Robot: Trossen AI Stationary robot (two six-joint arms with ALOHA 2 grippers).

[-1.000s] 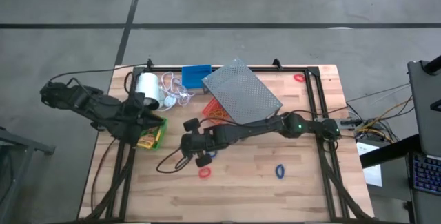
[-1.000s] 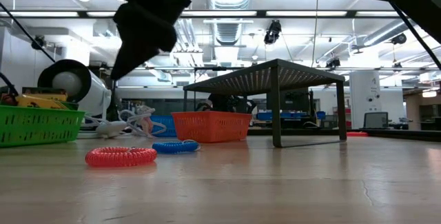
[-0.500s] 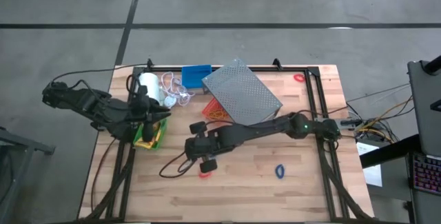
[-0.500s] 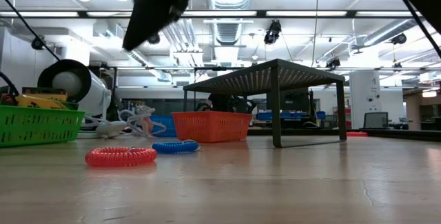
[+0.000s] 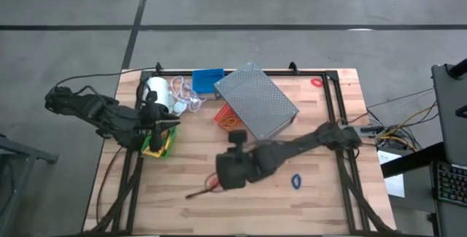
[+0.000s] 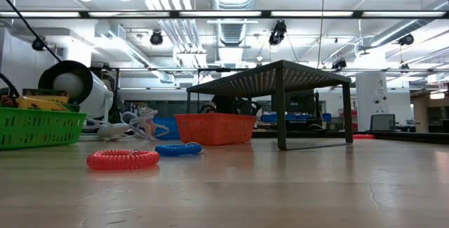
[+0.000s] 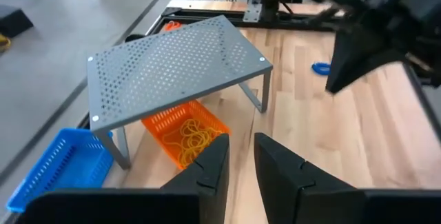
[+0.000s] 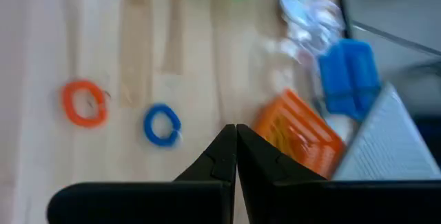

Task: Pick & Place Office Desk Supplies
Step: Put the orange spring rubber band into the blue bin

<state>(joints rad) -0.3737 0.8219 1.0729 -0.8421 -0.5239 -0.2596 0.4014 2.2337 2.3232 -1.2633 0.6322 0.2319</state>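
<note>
My left gripper (image 5: 169, 125) hovers over the green bin (image 5: 162, 145), open with a narrow gap (image 7: 238, 162) and nothing in it. A yellow crayon box (image 6: 42, 102) lies in that bin (image 6: 38, 126). My right gripper (image 5: 225, 177) is shut (image 8: 236, 133) on nothing, high above a red ring (image 8: 84, 102) and a blue ring (image 8: 162, 124) that lie flat on the table. The orange bin (image 5: 228, 117) stands half under the grey rack (image 5: 255, 100), and the blue bin (image 5: 208, 81) stands at the far edge.
A white lamp (image 5: 157, 91) with loose white cord lies beside the blue bin. A second blue ring (image 5: 296, 181) lies near the right side and another red ring (image 5: 316, 82) at the far right corner. Bare wood spreads along the near edge.
My right gripper has risen from just above the two rings, leaving the top of the low view, and has swung toward the table's near right while rolling; it stays shut. My left gripper has rolled a little over the green bin. The rings have not moved.
</note>
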